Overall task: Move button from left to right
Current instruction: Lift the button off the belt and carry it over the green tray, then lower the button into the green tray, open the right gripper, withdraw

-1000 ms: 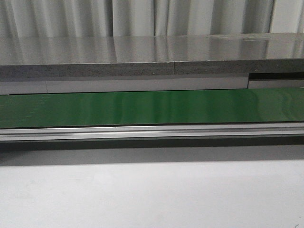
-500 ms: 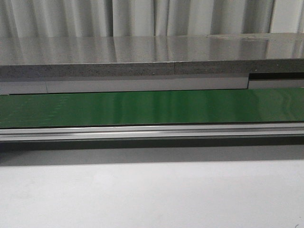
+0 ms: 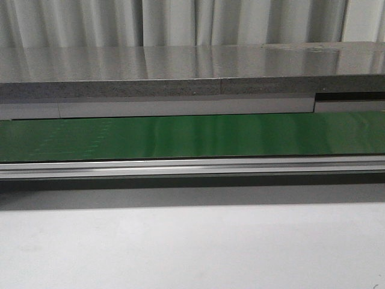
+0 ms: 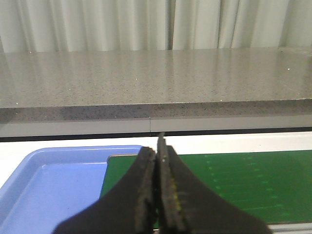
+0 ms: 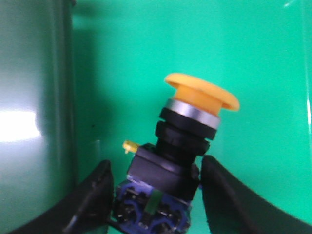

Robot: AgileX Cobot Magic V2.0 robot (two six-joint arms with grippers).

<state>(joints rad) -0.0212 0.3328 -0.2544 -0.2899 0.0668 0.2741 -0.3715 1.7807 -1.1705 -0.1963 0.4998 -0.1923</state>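
Observation:
The button (image 5: 195, 131) has a round yellow-orange cap, a silver ring and a black blocky body on a blue base with a small green mark. It shows only in the right wrist view, tilted, over a bright green surface (image 5: 253, 73). My right gripper (image 5: 157, 163) is shut on it, one black finger against each side of its body. My left gripper (image 4: 156, 146) is shut with nothing between its fingers, hanging over the end of the green belt (image 4: 243, 180). Neither gripper appears in the front view.
A blue tray (image 4: 44, 190) lies beside the belt's end under my left gripper. The front view shows the green belt (image 3: 192, 135), its aluminium rail (image 3: 192, 167), a grey stone counter (image 3: 180, 72) behind and a white table (image 3: 192, 247) in front. A darker green wall (image 5: 34, 97) borders the surface.
Faint pale dotted marks have shifted right on the left part of the green belt in the front view. Nothing else there differs.

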